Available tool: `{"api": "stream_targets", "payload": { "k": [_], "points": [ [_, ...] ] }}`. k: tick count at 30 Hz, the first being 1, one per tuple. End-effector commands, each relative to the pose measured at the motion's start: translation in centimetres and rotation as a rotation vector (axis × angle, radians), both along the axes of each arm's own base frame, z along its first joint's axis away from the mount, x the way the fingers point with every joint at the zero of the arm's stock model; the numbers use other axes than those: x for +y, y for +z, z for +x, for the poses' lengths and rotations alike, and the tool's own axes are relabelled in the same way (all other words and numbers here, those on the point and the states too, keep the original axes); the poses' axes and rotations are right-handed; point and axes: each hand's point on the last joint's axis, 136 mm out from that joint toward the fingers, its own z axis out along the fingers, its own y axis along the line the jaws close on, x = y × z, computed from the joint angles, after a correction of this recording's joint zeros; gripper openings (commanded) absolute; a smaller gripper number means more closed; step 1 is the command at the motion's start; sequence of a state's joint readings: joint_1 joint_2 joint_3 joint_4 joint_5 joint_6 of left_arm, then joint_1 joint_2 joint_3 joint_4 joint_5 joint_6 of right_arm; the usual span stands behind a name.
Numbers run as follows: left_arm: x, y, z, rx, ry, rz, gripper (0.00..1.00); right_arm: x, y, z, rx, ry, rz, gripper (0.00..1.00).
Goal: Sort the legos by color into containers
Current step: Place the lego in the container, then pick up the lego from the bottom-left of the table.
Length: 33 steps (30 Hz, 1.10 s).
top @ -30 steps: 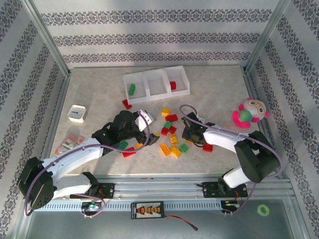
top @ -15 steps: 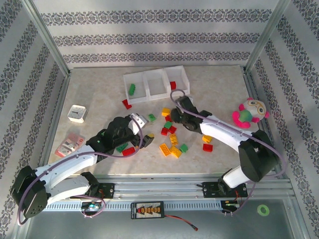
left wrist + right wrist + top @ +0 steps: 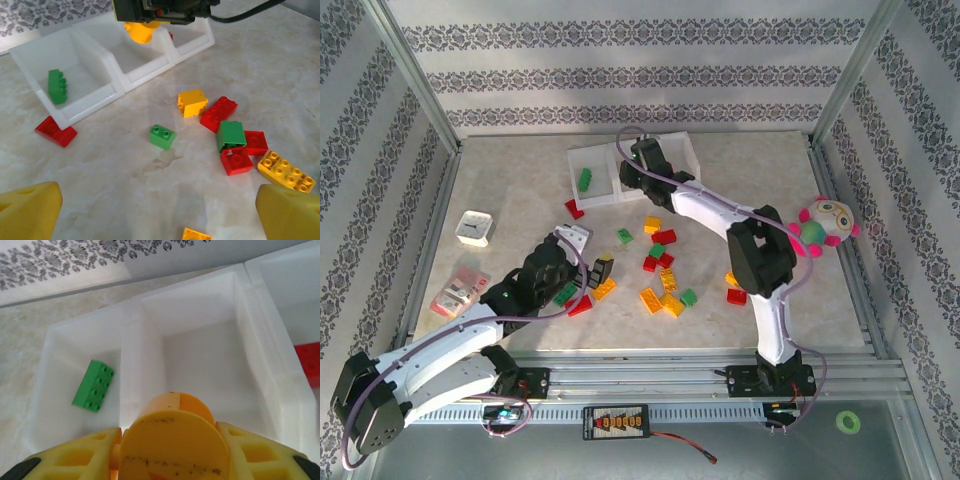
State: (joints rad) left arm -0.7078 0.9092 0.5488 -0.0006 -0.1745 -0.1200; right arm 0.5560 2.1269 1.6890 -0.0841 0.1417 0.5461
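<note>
Clearly the step in hand is the drop. A yellow-orange lego piece (image 3: 175, 437), rounded on the face the wrist camera sees, is pinched in the right claw (image 3: 642, 162). It hangs over the middle bin (image 3: 200, 350) of the three joined white containers (image 3: 112, 70), which stand near the far edge of the worktop (image 3: 510, 190). That middle bin looks empty; the left one holds a green brick (image 3: 93, 385) and the right one a red brick (image 3: 310, 362). So the piece is above the fitting compartment. The next move, as I judge it, calls for little more than spreading the jaws, perhaps after dipping lower so the piece doesn't bounce out.

The right arm is stretched long from its base at the near edge, reaching diagonally toward the far side. The left claw (image 3: 157, 207) is spread wide, high over the loose bricks (image 3: 665, 280) mid-worktop, with a small green block (image 3: 162, 136) just ahead of it.
</note>
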Motion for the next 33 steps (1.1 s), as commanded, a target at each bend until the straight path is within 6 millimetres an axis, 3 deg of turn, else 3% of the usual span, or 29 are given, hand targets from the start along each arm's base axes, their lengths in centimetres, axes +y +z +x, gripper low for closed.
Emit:
{"api": "stream_targets", "payload": {
  "k": [1,5,9,14,18,21,24,30,33],
  "points": [
    [1.4,-0.7,-0.1,0.030,0.094,-0.027,0.99,-0.1,-0.8,2.3,0.010,-0.024,0.024,0.38],
    [2.1,-1.0,-0.1,0.051,0.149,-0.048,0.99,0.1,-2.8,3.9,0.045,-0.029,0.030,0.41],
    [2.9,-1.2,-0.1,0.087,0.205,-0.059,0.99,0.1,-3.4,4.7,0.057,-0.021,0.030,0.49],
    [4.3,-2.0,0.0,0.167,0.305,-0.090,0.99,0.4,-1.4,4.7,0.033,0.022,0.034,0.66],
    [5.6,-2.6,-0.1,0.220,0.398,-0.121,0.99,0.7,1.2,3.7,0.006,0.068,0.045,0.72],
    [6.2,-3.1,-0.3,0.264,0.435,-0.138,0.99,0.9,3.0,2.0,-0.022,0.105,0.050,0.75],
    [8.0,-4.1,-0.6,0.341,0.561,-0.177,0.99,0.7,4.5,-0.4,-0.052,0.133,0.045,0.77],
    [10.7,-6.3,-2.2,0.500,0.751,-0.172,0.99,-0.1,5.6,-6.7,-0.099,0.209,0.039,0.84],
    [10.7,-7.2,-3.0,0.573,0.797,-0.187,0.99,-0.5,5.4,-9.6,-0.109,0.246,0.032,0.88]
  ]
}}
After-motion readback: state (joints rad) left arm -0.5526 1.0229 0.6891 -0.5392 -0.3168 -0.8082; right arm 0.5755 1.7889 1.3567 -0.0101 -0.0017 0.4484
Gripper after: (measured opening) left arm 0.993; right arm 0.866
